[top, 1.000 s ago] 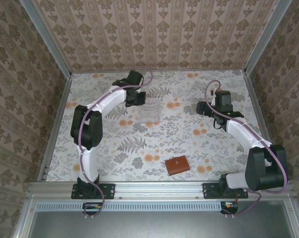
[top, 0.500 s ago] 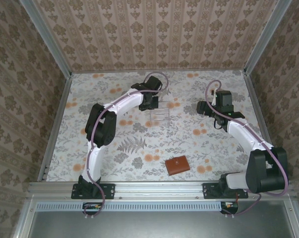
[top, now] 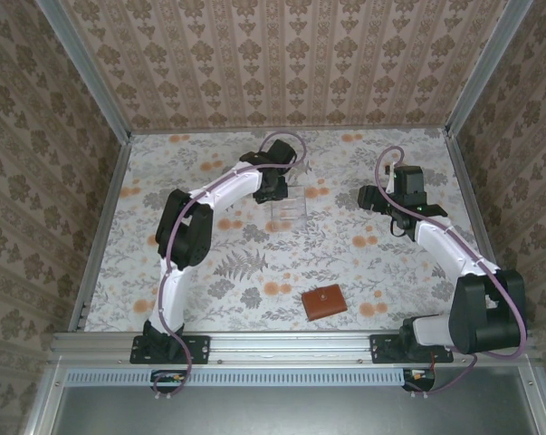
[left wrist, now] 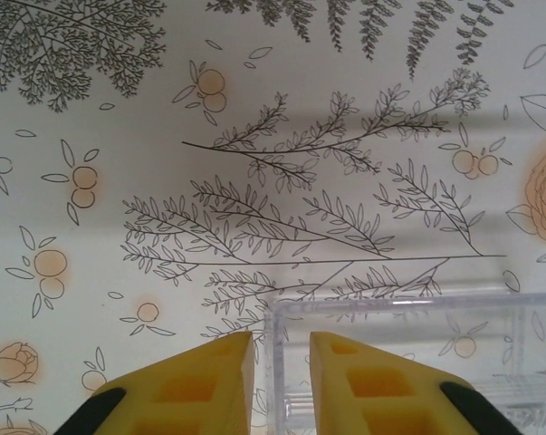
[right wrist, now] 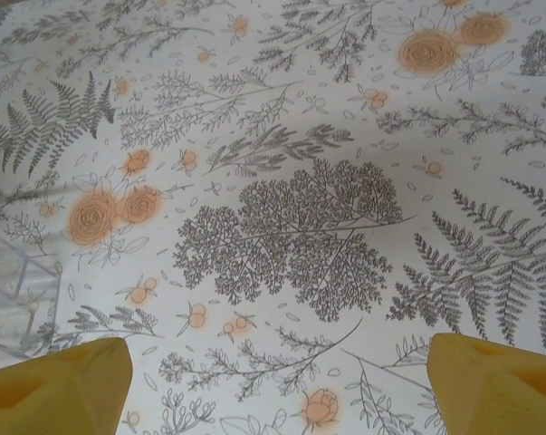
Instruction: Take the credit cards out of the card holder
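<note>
- The card holder (top: 323, 301) lies in the lower middle of the overhead view, close to the arm bases. It rests flat on the flowered table (top: 209, 272), folded with its brown outside up. Neither arm is near it.
- With the card holder folded, I cannot tell whether any credit cards are inside it. None lies loose on the cloth around it.
- The right gripper (right wrist: 282, 385) sits at right of centre in the overhead view, well apart from the card holder. In its wrist view the yellow fingers stand in the two bottom corners, spread wide with only bare cloth between them. It looks parked to the side, probably to keep the middle free.
- The clear tray (left wrist: 390, 308) stands above centre in the overhead view. It is probably the drop-off place for what comes out of the card holder.
- The left gripper (left wrist: 280, 343) hangs over the tray's edge. Its fingers (left wrist: 209, 385) are at the bottom of the wrist view, parted by only a narrow slit, and the tray's corner wall shows in that gap. Nothing is visibly pinched.
- A pale layered edge in the tray's lower right corner may be cards already dropped there. It is too faint for me to say.
</note>
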`<move>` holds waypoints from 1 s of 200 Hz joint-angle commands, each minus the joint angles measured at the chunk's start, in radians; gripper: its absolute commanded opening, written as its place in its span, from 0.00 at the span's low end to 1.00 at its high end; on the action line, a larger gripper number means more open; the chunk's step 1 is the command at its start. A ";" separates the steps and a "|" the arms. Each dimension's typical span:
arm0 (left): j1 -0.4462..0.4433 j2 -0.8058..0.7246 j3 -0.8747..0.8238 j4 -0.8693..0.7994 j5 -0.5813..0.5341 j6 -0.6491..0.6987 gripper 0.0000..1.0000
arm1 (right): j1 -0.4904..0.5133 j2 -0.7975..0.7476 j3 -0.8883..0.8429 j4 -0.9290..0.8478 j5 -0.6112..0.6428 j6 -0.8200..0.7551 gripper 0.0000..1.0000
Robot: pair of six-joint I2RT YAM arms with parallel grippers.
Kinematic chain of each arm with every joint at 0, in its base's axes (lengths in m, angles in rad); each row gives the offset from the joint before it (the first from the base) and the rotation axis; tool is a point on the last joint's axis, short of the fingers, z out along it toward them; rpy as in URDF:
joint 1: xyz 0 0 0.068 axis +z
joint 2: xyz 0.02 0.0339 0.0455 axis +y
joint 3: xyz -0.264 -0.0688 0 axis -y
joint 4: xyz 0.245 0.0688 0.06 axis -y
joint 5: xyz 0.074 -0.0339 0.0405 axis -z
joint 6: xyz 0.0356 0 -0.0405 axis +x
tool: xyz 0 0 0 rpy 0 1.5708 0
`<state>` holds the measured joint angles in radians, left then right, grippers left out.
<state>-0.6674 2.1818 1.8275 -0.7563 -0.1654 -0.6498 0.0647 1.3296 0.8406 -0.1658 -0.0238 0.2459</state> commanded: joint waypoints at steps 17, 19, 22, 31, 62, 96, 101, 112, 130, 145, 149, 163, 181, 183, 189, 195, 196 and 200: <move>-0.006 -0.043 0.030 -0.025 -0.009 0.005 0.29 | 0.032 -0.032 0.049 -0.110 -0.054 0.031 0.86; -0.005 -0.046 0.030 -0.025 -0.010 0.006 0.29 | 0.036 -0.032 0.053 -0.117 -0.059 0.031 0.86; -0.004 -0.052 0.028 -0.025 -0.010 0.008 0.30 | 0.039 -0.035 0.056 -0.127 -0.064 0.032 0.86; -0.003 -0.072 0.019 -0.019 -0.009 0.016 0.31 | 0.056 -0.033 0.068 -0.163 -0.082 0.031 0.86; 0.013 -0.159 -0.044 0.011 0.004 0.055 0.34 | 0.122 -0.027 0.114 -0.320 -0.155 0.063 0.86; 0.061 -0.266 -0.151 0.039 0.044 0.099 0.37 | 0.222 -0.023 0.158 -0.533 -0.129 0.245 0.85; 0.069 -0.285 -0.168 0.041 0.051 0.107 0.37 | 0.234 -0.022 0.158 -0.554 -0.128 0.295 0.85; 0.093 -0.320 -0.207 0.048 0.062 0.126 0.37 | 0.258 -0.014 0.156 -0.596 -0.131 0.409 0.85; 0.135 -0.374 -0.268 0.055 0.082 0.156 0.37 | 0.299 -0.004 0.139 -0.611 -0.160 0.592 0.89; 0.169 -0.417 -0.315 0.058 0.096 0.187 0.37 | 0.343 -0.004 0.124 -0.620 -0.148 0.763 0.93; 0.177 -0.426 -0.328 0.057 0.099 0.195 0.37 | 0.354 -0.006 0.117 -0.620 -0.147 0.809 0.94; 0.206 -0.466 -0.366 0.053 0.113 0.230 0.38 | 0.392 -0.016 0.085 -0.610 -0.158 0.975 0.97; 0.249 -0.516 -0.414 0.051 0.122 0.264 0.38 | 0.443 -0.031 0.036 -0.589 -0.165 1.179 0.99; 0.253 -0.522 -0.419 0.051 0.122 0.269 0.38 | 0.449 -0.033 0.031 -0.588 -0.165 1.200 0.99; 0.261 -0.537 -0.434 0.052 0.126 0.279 0.38 | 0.465 -0.036 0.018 -0.587 -0.167 1.262 1.00; 0.271 -0.552 -0.447 0.051 0.130 0.289 0.38 | 0.480 -0.040 0.005 -0.586 -0.169 1.316 1.00; 0.272 -0.555 -0.449 0.051 0.130 0.290 0.39 | 0.483 -0.040 0.003 -0.587 -0.169 1.324 1.00; 0.278 -0.564 -0.456 0.051 0.133 0.296 0.39 | 0.493 -0.042 -0.004 -0.589 -0.169 1.361 1.00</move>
<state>-0.4221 1.6981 1.4082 -0.6964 -0.0650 -0.4347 0.5068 1.3193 0.8894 -0.7166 -0.1696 1.2289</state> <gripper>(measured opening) 0.382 0.997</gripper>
